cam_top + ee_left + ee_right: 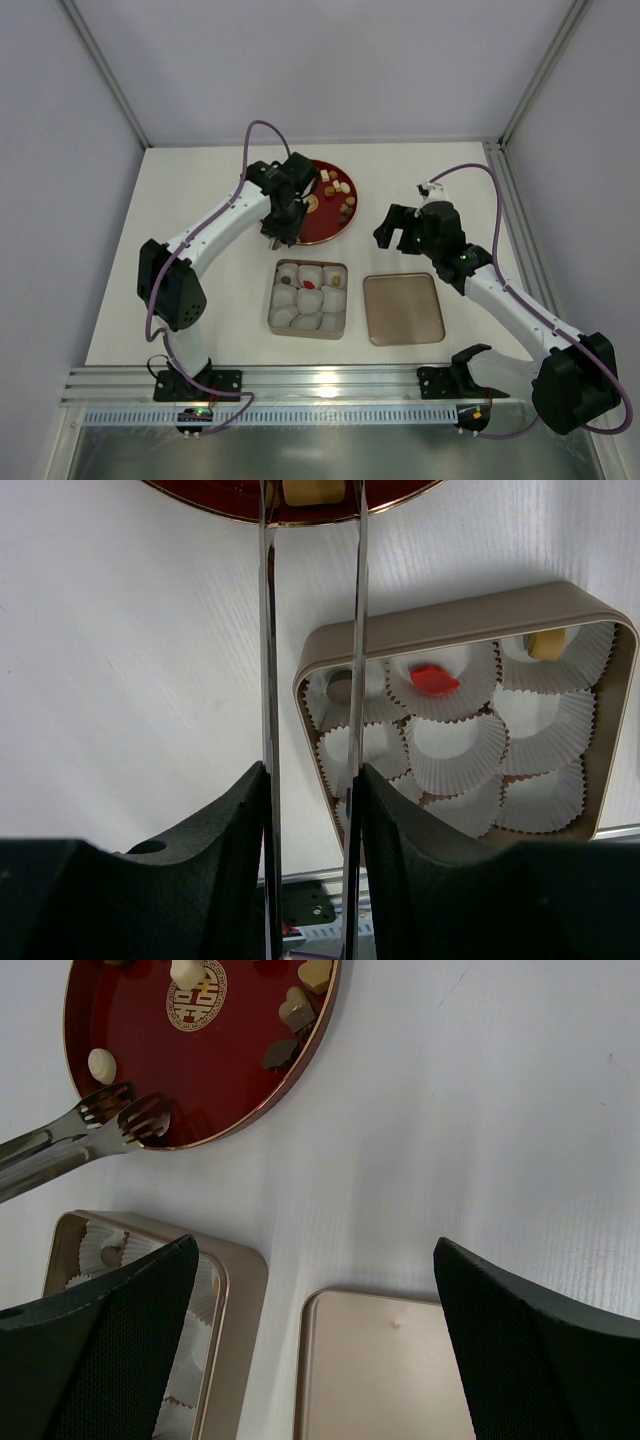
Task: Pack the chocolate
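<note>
Your left gripper (282,212) is clamping metal tongs (95,1125), their tips hanging over the red plate (322,230). Most chocolate (343,188) is lying on that plate; three pieces are sitting in paper cups (455,750) inside the gold tin (308,264). Your right gripper (398,232) is hovering with fingers spread wide, holding nothing, near the tin lid (403,309).

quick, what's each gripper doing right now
left gripper: closed on tongs
right gripper: open, holding nothing
</note>
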Motion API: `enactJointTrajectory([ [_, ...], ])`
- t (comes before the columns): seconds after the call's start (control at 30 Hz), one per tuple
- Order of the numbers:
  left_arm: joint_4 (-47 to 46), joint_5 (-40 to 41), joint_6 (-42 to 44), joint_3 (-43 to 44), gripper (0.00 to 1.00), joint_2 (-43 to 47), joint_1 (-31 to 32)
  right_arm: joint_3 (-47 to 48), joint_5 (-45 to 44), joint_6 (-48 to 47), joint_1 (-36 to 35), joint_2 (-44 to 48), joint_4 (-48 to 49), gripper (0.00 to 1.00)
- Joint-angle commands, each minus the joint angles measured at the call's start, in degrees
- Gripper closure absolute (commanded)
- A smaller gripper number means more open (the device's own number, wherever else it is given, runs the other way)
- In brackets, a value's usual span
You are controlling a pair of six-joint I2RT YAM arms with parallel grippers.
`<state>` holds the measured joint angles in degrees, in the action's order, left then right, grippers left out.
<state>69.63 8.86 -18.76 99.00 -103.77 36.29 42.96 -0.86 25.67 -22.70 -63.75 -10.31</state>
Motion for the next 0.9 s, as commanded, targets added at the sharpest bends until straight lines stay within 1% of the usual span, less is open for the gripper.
enactJointTrajectory([
  [0.0,-1.07,-1.04,1.27,0.23,0.6,0.23,-0.26,2.13,0.16,-0.09,0.11,1.08,2.04,0.0],
  [0.17,-0.89,-0.95,1.27,1.1,0.64,-0.21,-0.17,1.95,0.16,-0.09,0.11,0.99,1.96,0.0],
  [0.47,-1.16,-0.07,1.27,4.53,0.66,-1.26,-0.96,2.22,0.16,-0.09,0.11,0.64,2.13,0.0],
  [0.87,-1.42,-0.95,1.19,8.49,0.67,-4.07,-2.1,2.13,-0.1,-0.27,0.11,0.29,2.22,0.0],
])
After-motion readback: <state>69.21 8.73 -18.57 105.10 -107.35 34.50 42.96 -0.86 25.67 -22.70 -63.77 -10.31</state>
